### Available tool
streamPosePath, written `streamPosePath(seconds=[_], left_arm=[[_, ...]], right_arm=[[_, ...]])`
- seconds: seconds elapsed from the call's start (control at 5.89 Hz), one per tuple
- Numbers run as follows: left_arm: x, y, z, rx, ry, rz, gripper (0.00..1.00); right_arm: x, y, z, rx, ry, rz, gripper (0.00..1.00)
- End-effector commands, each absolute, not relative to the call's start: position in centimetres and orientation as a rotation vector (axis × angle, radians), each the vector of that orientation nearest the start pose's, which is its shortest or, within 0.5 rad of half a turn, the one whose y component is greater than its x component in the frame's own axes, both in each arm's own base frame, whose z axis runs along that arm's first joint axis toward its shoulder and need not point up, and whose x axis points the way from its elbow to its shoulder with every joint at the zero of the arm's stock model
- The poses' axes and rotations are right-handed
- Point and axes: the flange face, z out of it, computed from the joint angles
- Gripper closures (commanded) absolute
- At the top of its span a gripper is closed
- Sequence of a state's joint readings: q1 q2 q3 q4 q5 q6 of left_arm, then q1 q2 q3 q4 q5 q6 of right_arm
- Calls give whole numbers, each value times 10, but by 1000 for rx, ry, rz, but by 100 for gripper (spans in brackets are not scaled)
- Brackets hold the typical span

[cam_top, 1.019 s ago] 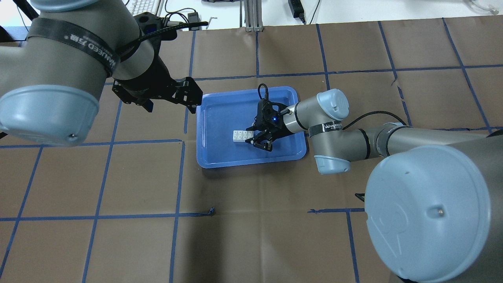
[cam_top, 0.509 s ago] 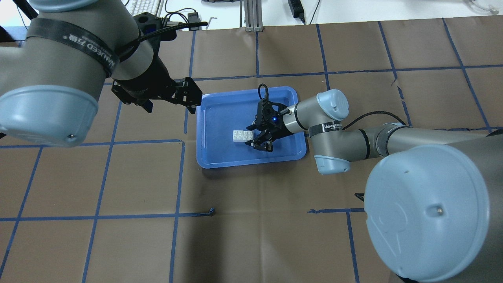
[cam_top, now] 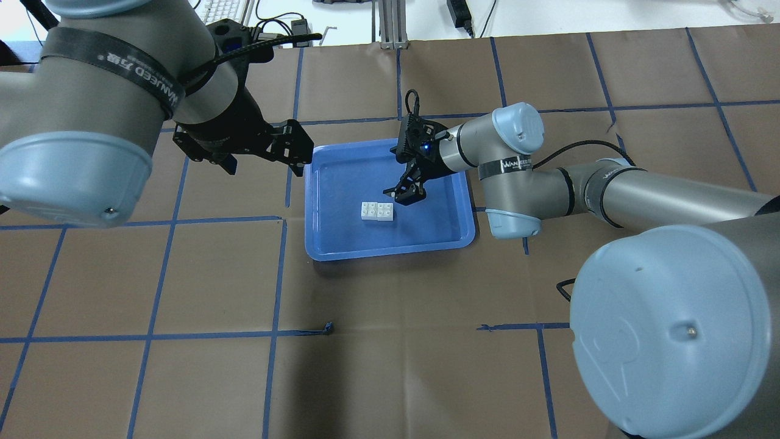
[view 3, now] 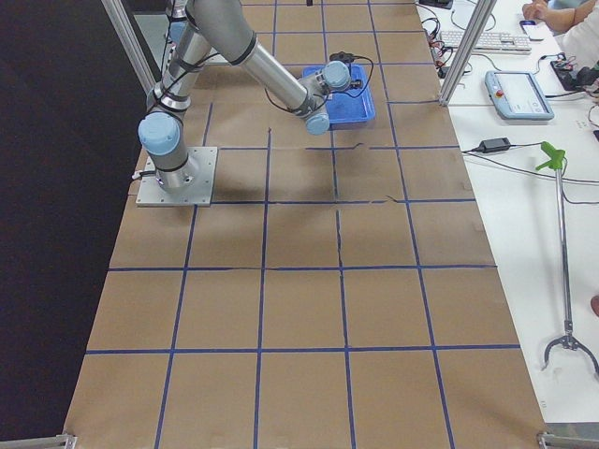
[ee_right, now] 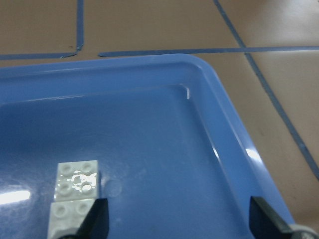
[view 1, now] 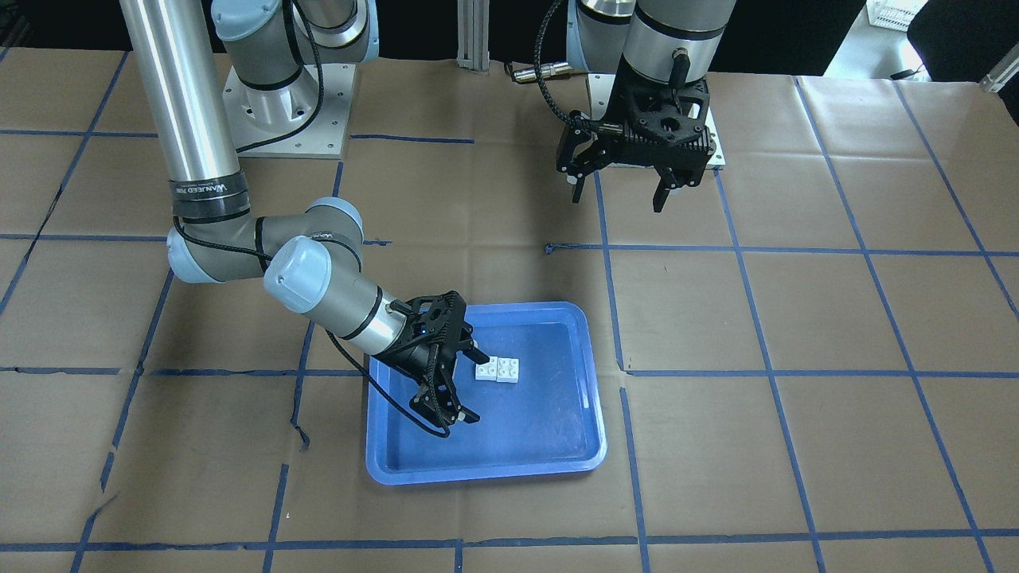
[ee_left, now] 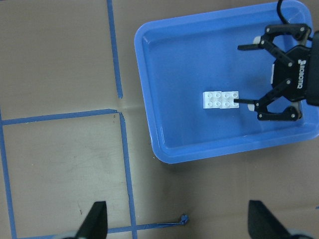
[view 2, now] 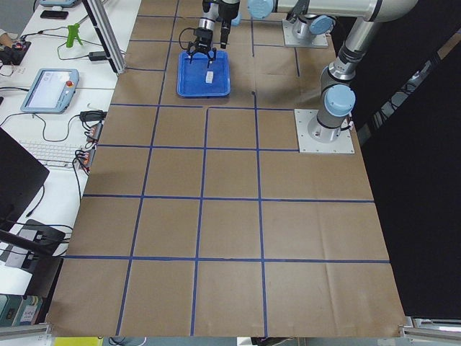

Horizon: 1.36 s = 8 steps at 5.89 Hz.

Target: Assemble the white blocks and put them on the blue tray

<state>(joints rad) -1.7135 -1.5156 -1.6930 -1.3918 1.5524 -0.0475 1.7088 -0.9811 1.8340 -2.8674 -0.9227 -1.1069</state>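
Standing by the table [cam_top: 396, 366], I see the two white blocks [cam_top: 377, 211] lying on the floor of the blue tray [cam_top: 341, 183], near its middle. They lie studs up and press against each other side by side as one little slab. From here I cannot tell whether they are actually clipped together or only touching. The right gripper [view 1: 478, 387] reaches in low over the tray at a slant, and its fingers are spread wide with nothing between them. The blocks lie just outside that gap, right beside the tip of one finger. In the right wrist view they sit off by the finger on that view's left rather than between the two tips, and only bare blue plastic shows in the span between the fingers. Whether that near fingertip brushes the blocks or hangs a shade clear of them, I cannot say. The left gripper [view 1: 617, 203] hangs above the bare table, well apart from the tray, pointing down. Its fingers are also parted, and they are empty. From its wrist view the tray and the blocks lie out ahead of its fingertips, with the right gripper beyond the blocks.
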Motion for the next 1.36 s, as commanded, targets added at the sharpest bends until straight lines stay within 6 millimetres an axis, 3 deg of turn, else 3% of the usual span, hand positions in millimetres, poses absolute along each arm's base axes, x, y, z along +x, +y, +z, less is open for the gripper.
streamPosePath(seconds=[0.0,0.17,0.34,0.68,0.85,1.19], left_arm=[[-202,-454,473,152,3162,-174,1],[-202,-454,473,152,3162,-171,1],[-202,-454,472,152,3162,-169,1],[-202,-454,473,152,3162,-169,1],[-202,-454,473,152,3162,-169,1],[-202,-453,474,152,3162,-171,1]], right_arm=[[264,-601,255,-1586,2212,-792,0],[245,-606,302,-1573,2351,-606,0],[212,-609,344,-1463,2504,-418,0],[160,-593,406,-1179,2698,-159,0],[151,-567,434,-1024,2841,-72,0],[136,-515,483,-470,3095,109,0]])
